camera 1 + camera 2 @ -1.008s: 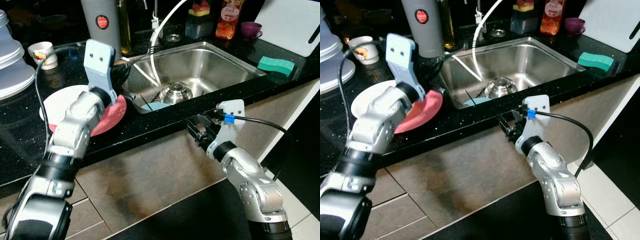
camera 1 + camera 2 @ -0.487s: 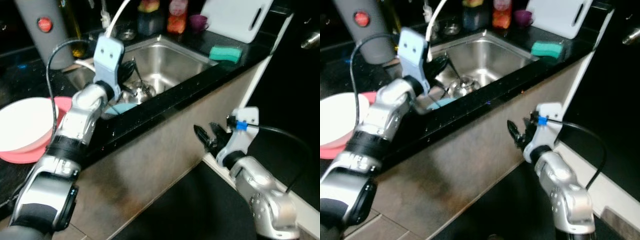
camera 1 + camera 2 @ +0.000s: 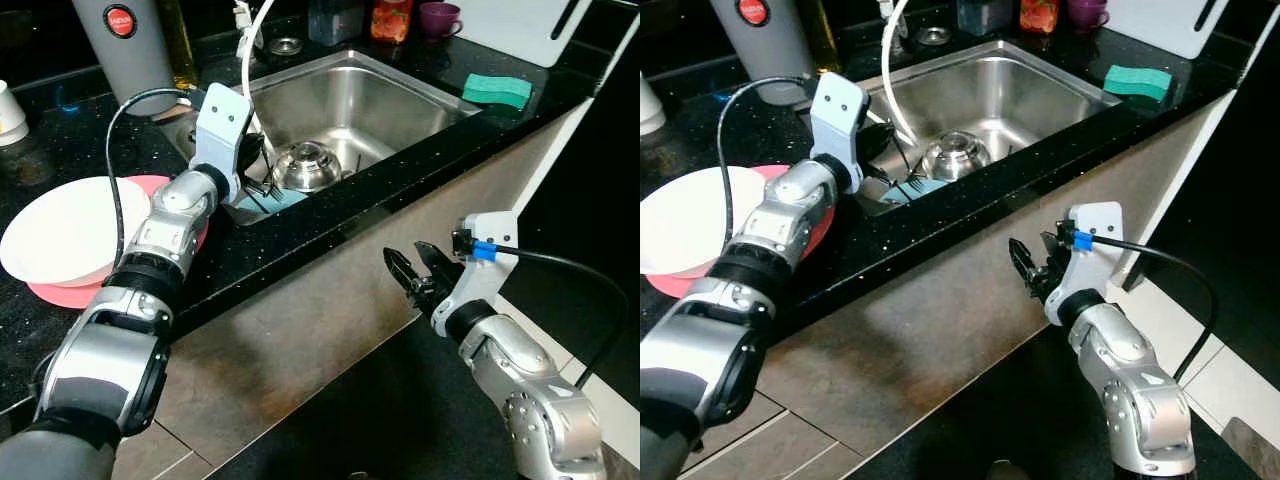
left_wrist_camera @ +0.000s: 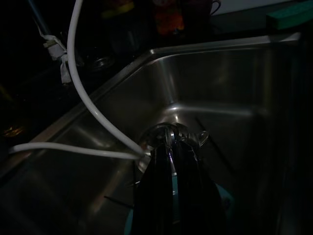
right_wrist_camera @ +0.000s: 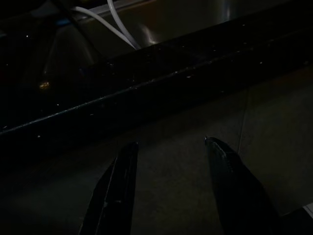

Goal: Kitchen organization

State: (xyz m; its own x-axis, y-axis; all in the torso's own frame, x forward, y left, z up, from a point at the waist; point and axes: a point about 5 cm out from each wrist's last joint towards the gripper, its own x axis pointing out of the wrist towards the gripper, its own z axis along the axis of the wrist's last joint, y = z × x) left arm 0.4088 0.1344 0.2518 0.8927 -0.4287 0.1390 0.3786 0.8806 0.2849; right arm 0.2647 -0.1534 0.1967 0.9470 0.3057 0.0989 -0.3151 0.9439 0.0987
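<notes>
My left gripper [image 3: 257, 166] reaches over the left edge of the steel sink [image 3: 395, 95], its fingers [image 4: 171, 166] shut and pointing at an upturned steel bowl [image 3: 308, 165] on the sink floor. A light blue item [image 3: 287, 199] lies beside the bowl, just below the gripper. A white plate [image 3: 60, 232] rests on a pink plate [image 3: 62, 296] on the black counter [image 3: 330, 215] to the left. My right gripper [image 3: 405, 262] hangs open below the counter edge, in front of the brown cabinet face [image 5: 195, 122], with nothing between its fingers.
A white hose [image 3: 250, 45] curves down into the sink. A green sponge [image 3: 497, 90] lies on the counter's right end. A grey canister [image 3: 125, 40], bottles, a purple cup [image 3: 441, 16] and a white cutting board [image 3: 520, 15] stand along the back.
The camera has swung, shifting the whole picture. My left gripper has moved down and farther in over the sink. My right gripper has stayed just under the counter edge in front of the cabinet.
</notes>
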